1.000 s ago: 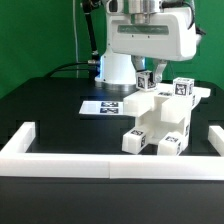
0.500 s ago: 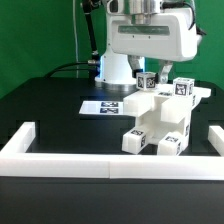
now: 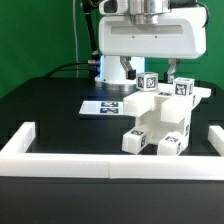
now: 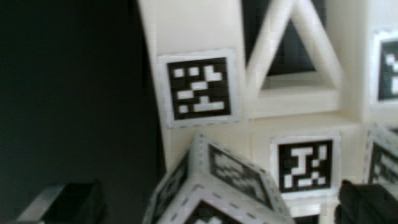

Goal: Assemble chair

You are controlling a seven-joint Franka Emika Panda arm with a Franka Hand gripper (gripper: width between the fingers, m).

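The white chair (image 3: 160, 120) stands right of the table's middle, with square tags on its blocks and an X-braced panel behind. My gripper (image 3: 151, 74) hangs just over its top with a small tagged piece (image 3: 148, 84) between the fingers. In the wrist view the gripper (image 4: 228, 205) is open: the dark fingers (image 4: 68, 203) stand wide apart, with a gap between them and the tagged piece (image 4: 240, 185). Beyond it the chair's tagged post and braced panel (image 4: 196, 90) fill the view.
The marker board (image 3: 103, 106) lies flat at the exterior view's left of the chair. A low white border wall (image 3: 60, 160) runs along the front and up both sides. The robot's base (image 3: 112, 70) stands behind.
The fingers have spread apart around the tagged piece, and the hand has stayed in place. The chair has not moved.
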